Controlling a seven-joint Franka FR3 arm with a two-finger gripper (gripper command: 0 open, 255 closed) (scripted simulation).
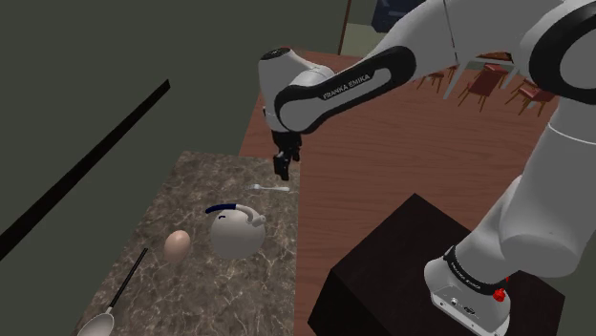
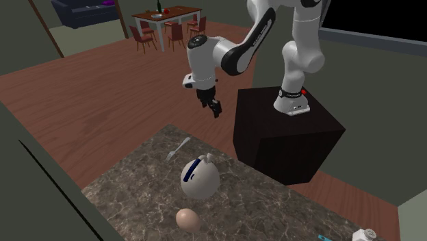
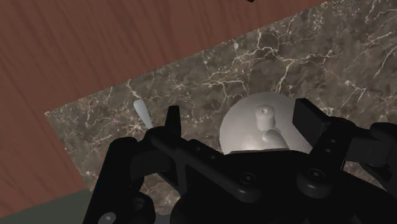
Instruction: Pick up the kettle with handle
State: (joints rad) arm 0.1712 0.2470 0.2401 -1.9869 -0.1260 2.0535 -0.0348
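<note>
Black fingers (image 3: 172, 119) of the gripper (image 1: 284, 166) stand well apart with nothing between them, hanging in the air above the tabletop's end nearest the stand (image 1: 420, 267). Under them, seen through the gap in the wrist view, sits the kettle (image 3: 254, 127): a pale round body with a small knob on top, upright on the dark veined marble tabletop (image 1: 191, 177). The shoulder view shows its dark blue handle (image 1: 223, 206) arching over the top. A small white utensil (image 2: 179, 148) lies near it on the arm's side, a tan egg (image 1: 177, 244) just beside it on the far side, and a long spoon (image 1: 107, 310) farther along. Beyond the table, reddish wood floor (image 1: 382, 143) runs off to a dining table (image 2: 166, 14) with chairs

This reads as the approach step, with the grasp not yet begun. The next move calls for coming down over the kettle and setting the open jaws astride the thin handle, since the round body looks too wide and smooth to pinch
</note>
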